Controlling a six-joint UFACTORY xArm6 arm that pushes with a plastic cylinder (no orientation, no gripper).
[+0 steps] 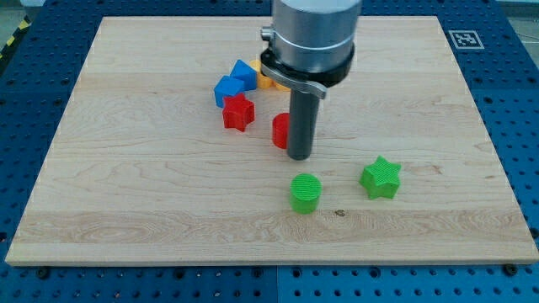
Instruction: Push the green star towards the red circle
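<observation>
No fingers fitted; my tip is set touching the red circle, grasping nothing. Green star lies well apart, lower right. Risk: red circle is knocked away if tip sweeps leftward.

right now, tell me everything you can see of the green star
The green star is a small, chunky block with blunt points and a matte, plastic-looking surface. It lies flat on the wooden board, toward the view's lower right. Nothing touches it: the green circle sits apart to its left, and my tip is up-left of it.
</observation>
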